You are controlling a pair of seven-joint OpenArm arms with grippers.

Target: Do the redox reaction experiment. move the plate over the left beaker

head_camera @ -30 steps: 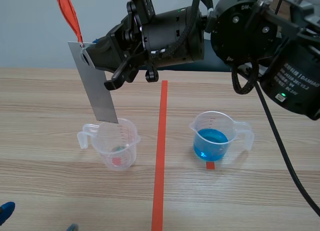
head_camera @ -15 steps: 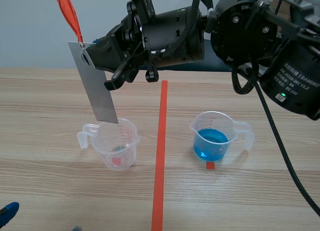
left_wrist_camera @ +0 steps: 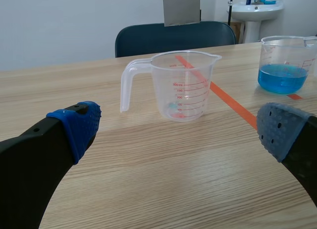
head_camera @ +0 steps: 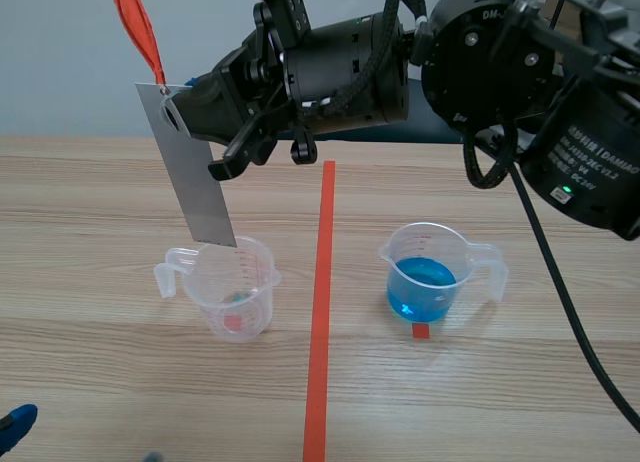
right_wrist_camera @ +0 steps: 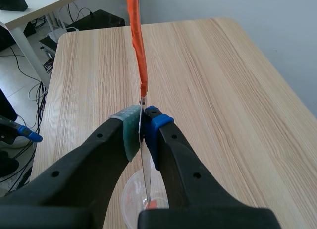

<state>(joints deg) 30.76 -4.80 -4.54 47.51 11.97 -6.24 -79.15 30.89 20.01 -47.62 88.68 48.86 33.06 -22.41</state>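
A grey metal plate [head_camera: 190,167] with an orange tie [head_camera: 138,30] at its top hangs tilted, its lower edge just above the rim of the left beaker [head_camera: 232,287]. My right gripper [head_camera: 178,114], reaching across from the right, is shut on the plate's upper part; in the right wrist view the plate [right_wrist_camera: 146,182] runs edge-on between the pads [right_wrist_camera: 130,131] with the beaker [right_wrist_camera: 133,199] below. The left beaker is clear and nearly empty [left_wrist_camera: 184,85]. My left gripper [left_wrist_camera: 178,130] is open, low at the table's near left edge, its blue fingertip [head_camera: 12,423] showing.
A second beaker [head_camera: 432,274] holding blue liquid stands right of the orange-red tape line [head_camera: 321,312]. It also shows ahead and to the side of the left gripper, as the blue-filled beaker [left_wrist_camera: 286,64]. A blue chair back [left_wrist_camera: 173,36] sits beyond the table.
The left gripper's fingertip at the scene's lower left has stayed in place. The right arm and plate have not moved.
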